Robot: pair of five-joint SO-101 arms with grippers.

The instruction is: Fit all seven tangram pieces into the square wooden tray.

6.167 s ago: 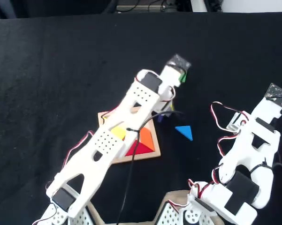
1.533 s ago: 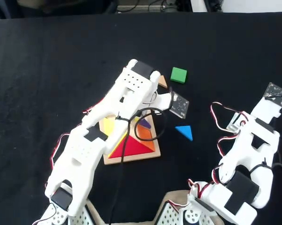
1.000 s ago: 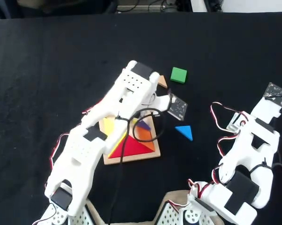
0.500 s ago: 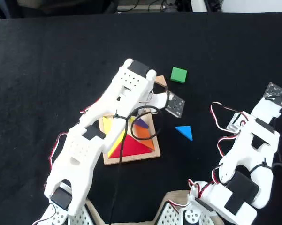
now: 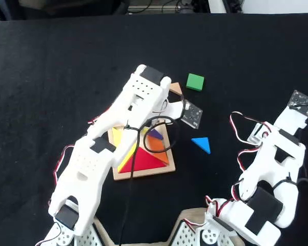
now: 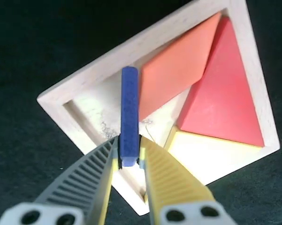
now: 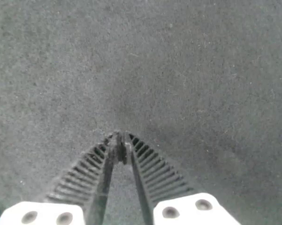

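The left claw (image 6: 128,151) is clenched on a dark blue piece (image 6: 129,110), pinching it between its two ribbed fingers so that the piece stands on edge, its narrow side facing the wrist camera. The piece hangs over the square wooden tray (image 6: 145,43), above the bare part of the tray's floor, with its far end just beside the orange piece (image 6: 178,65); whether it touches the floor cannot be told. Three pieces lie flat in the tray: the orange one along one wall, a large red triangle (image 6: 225,103) against it, and a yellow piece (image 6: 204,157) next to the red one by another wall. From the high view, the left arm (image 5: 113,138) reaches across the tray (image 5: 143,173) and covers much of it, with the red triangle (image 5: 146,160) and a strip of yellow (image 5: 118,137) showing beside it. On the black surface (image 5: 51,77) outside the tray, a green square (image 5: 195,82) lies beyond the arm's wrist, a tan piece (image 5: 176,88) sits just beside it, partly under the arm, and a light blue triangle (image 5: 201,144) rests near the tray's side, between the two arms. The right arm (image 5: 271,169) is well apart from the tray, and the right claw (image 7: 118,146) is clenched on nothing, fingertips meeting above bare cloth.
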